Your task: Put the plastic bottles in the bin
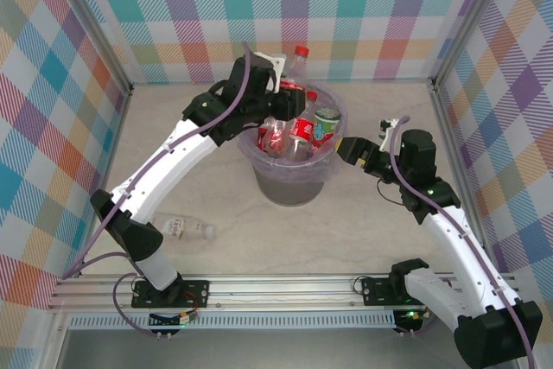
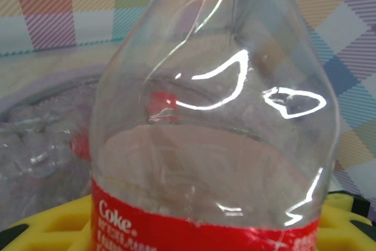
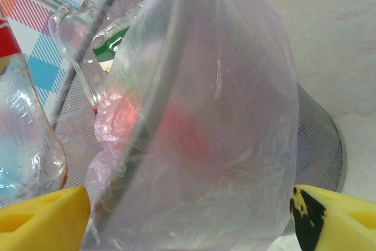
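Observation:
My left gripper is shut on a clear Coke bottle with a red cap, held nearly upright over the back rim of the bin. In the left wrist view this bottle stands between the yellow fingers, its red label low in the frame. Several bottles fill the bin, one with a green label. Another bottle lies on the table near the left arm. My right gripper is open at the bin's right rim, and the bagged rim sits between its fingers.
The grey mesh wall of the bin shows under the lavender bag. Checked walls enclose the table on three sides. A metal rail runs along the near edge by the arm bases.

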You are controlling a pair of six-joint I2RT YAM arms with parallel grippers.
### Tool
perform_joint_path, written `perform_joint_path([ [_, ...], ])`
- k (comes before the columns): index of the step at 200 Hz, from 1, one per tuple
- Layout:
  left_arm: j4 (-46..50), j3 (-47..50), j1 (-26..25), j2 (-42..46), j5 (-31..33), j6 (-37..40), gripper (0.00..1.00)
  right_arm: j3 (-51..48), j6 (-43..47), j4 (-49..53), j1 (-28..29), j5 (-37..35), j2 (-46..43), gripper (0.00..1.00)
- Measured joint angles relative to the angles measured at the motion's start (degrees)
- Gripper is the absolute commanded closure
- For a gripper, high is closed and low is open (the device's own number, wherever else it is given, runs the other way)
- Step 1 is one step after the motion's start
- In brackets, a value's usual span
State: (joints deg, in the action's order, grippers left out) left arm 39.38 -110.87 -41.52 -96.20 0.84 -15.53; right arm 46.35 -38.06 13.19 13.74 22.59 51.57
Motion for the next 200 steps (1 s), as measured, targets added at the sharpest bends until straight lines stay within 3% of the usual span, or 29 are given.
perform_joint_path([
  [28, 0.4, 0.0, 0.0, -0.1, -0.9, 0.2, 0.5, 0.0, 0.0, 0.0, 0.0, 0.0, 0.1, 0.12],
  [115, 1.7, 1.9, -1.0, -4.2, -3.8, 0.4, 0.32, 0.0, 0.0, -0.3, 0.0, 0.0, 0.5, 0.12],
  [169, 2.3, 2.1, -1.6, -4.0, -3.6, 2.1, 0.06, 0.0, 0.0, -0.3, 0.0, 0.0, 0.5, 0.12],
  [183, 2.3, 2.1, -1.6, -3.0, -3.1, 2.8, 0.06, 0.0, 0.0, -0.3, 0.0, 0.0, 0.5, 0.12],
  [200, 2.0, 2.4, -1.6, -0.8, -2.3, 3.4, 0.11, 0.0, 0.0, -0.3, 0.0, 0.0, 0.5, 0.12],
])
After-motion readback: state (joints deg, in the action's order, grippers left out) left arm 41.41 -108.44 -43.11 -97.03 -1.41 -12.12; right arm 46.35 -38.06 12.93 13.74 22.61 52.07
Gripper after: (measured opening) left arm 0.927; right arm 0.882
